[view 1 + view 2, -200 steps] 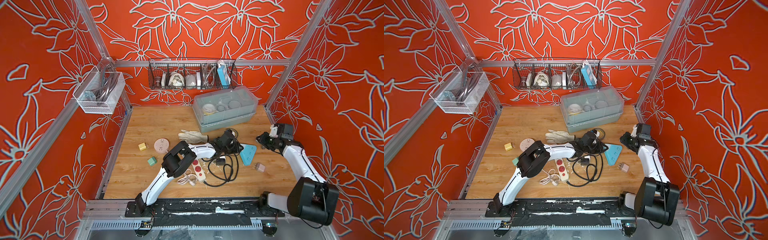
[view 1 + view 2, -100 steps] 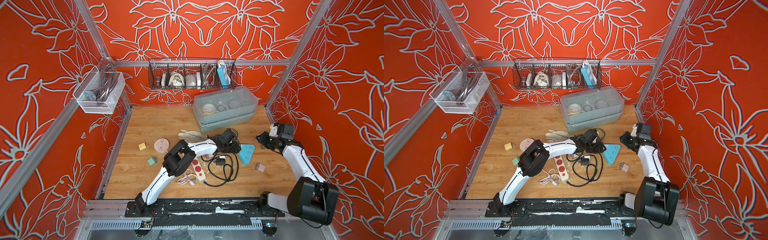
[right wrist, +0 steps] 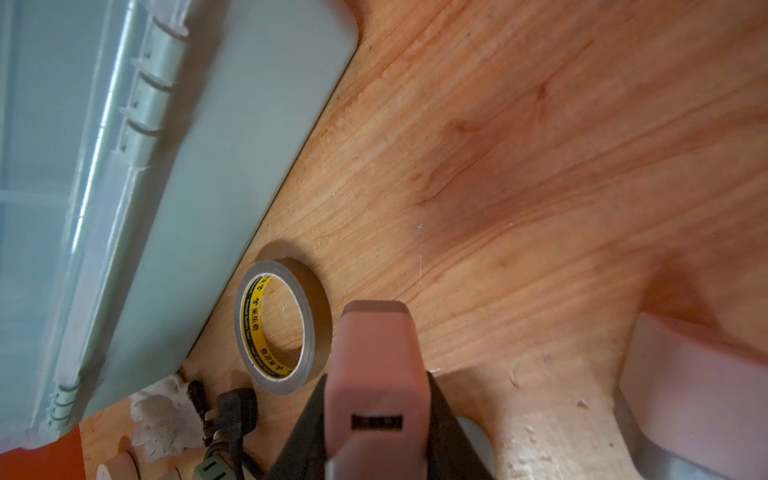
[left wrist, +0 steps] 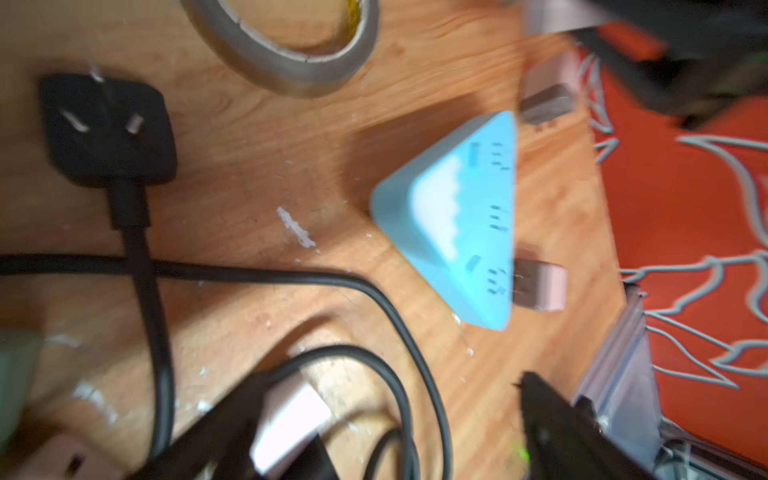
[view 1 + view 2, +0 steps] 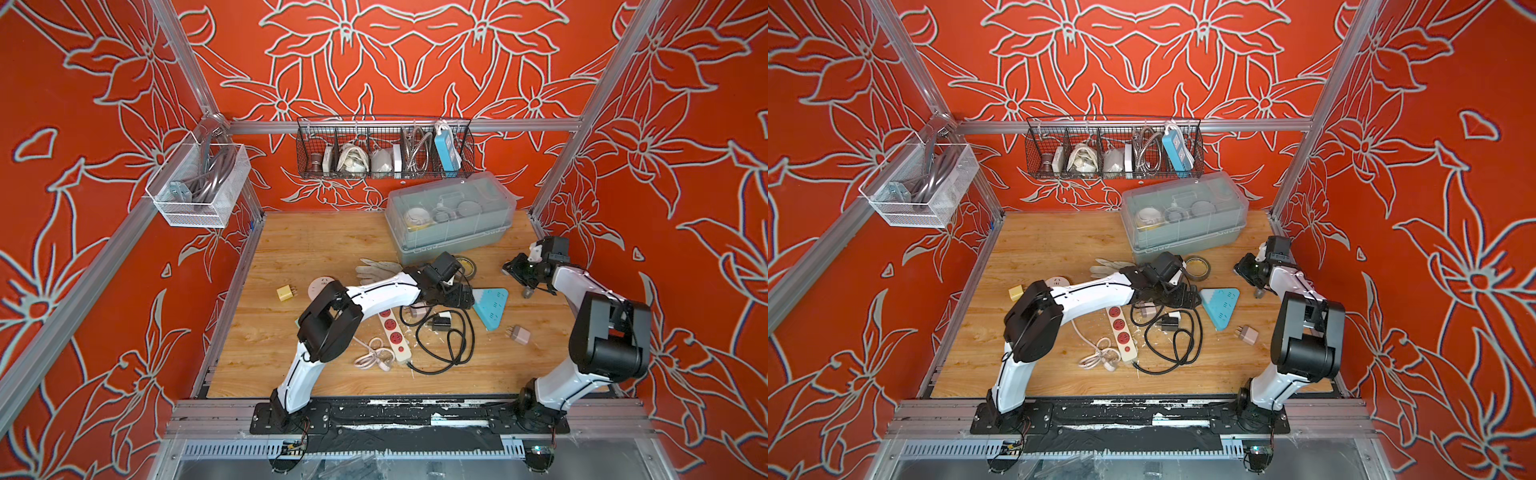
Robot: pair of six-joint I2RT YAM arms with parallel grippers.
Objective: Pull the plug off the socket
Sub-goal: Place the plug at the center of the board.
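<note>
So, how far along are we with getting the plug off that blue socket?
Done: the blue socket shows bare slots on its visible face, nothing plugged in. In hand: the right pincer is shut on the pink plug, apart from the socket; the left pincer stands open beside it. Left: probably just setting the plug down.

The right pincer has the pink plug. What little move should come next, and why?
Probably lower the right pincer and set the pink plug on the wooden table. The plug is clear of the blue socket, whose holes look empty, and the left pincer is open beside the socket, holding nothing.
</note>
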